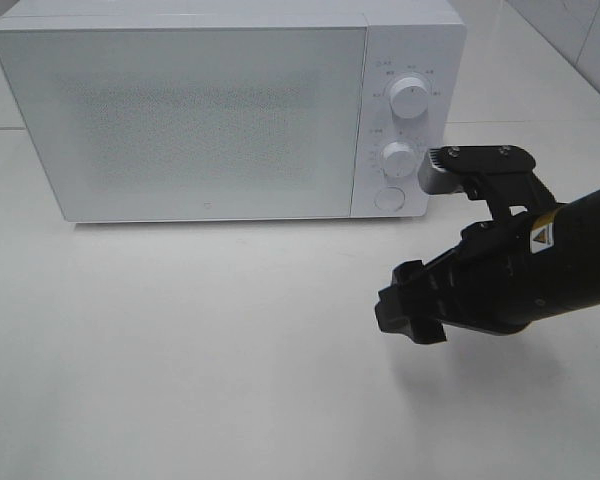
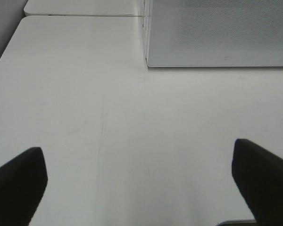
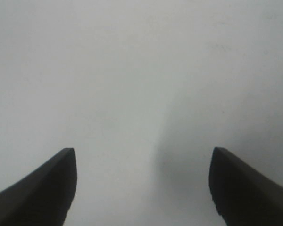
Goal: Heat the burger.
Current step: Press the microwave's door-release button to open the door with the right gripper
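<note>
Two grippers are in your views, and both stand with their fingers apart and nothing between them. Your black right gripper (image 1: 405,300) hangs in front of the boxy white microwave oven (image 1: 200,110), off the end that carries the controls. Its tips point across the space before the oven's door, and a soft shadow lies under it. Its wrist camera shows the right gripper (image 3: 142,155) with two dark fingers spread wide and only bare tabletop between them.

Your left gripper (image 2: 137,150) is spread as wide. It sits in front of the microwave oven (image 2: 217,33), facing the lower front corner farthest from the dials, and touches nothing that you can see.

You cannot tell where the burger is. None of the three views shows it, and the oven's speckled grey door (image 1: 180,120) is shut and hides the inside.

Beside that door are two round white dials (image 1: 411,97) and a round white button (image 1: 387,199) beneath them. The oven stands on a smooth white table (image 1: 180,350). Pale wall tiles (image 1: 580,40) rise behind the oven's control end.
</note>
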`<state>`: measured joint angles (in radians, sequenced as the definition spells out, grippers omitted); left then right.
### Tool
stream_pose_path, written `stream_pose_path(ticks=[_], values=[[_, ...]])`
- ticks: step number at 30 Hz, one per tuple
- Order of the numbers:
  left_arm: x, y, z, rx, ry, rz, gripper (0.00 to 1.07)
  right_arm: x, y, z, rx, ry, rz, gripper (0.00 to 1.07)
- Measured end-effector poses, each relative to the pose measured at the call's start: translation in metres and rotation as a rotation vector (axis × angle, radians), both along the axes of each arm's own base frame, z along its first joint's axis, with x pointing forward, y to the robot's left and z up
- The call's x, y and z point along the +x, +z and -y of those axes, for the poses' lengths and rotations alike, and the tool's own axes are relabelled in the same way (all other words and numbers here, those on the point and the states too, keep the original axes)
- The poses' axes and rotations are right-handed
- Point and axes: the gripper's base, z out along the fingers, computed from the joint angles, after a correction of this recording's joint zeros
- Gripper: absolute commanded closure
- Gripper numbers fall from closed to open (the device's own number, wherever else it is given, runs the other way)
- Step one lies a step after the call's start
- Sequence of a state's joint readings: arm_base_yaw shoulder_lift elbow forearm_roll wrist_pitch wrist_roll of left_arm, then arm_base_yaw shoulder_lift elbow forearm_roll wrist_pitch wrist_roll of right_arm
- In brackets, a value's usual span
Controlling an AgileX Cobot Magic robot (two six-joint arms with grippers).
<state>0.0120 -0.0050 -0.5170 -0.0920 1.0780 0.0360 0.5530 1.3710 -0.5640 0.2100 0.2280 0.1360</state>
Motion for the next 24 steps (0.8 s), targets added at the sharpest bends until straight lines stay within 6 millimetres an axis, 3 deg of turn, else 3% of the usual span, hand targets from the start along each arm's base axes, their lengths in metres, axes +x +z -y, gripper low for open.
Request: stream_pose_path(ticks=[10,24], values=[[0.000,0.000,0.000,0.000,0.000,0.000,0.06,-0.030,0.032,0.016,-0.054,0.123,-0.012,0.32],[0.000,0.000,0.000,0.000,0.000,0.000,0.06,-0.100,0.083,0.054,-0.023,0.215,0.051,0.32]])
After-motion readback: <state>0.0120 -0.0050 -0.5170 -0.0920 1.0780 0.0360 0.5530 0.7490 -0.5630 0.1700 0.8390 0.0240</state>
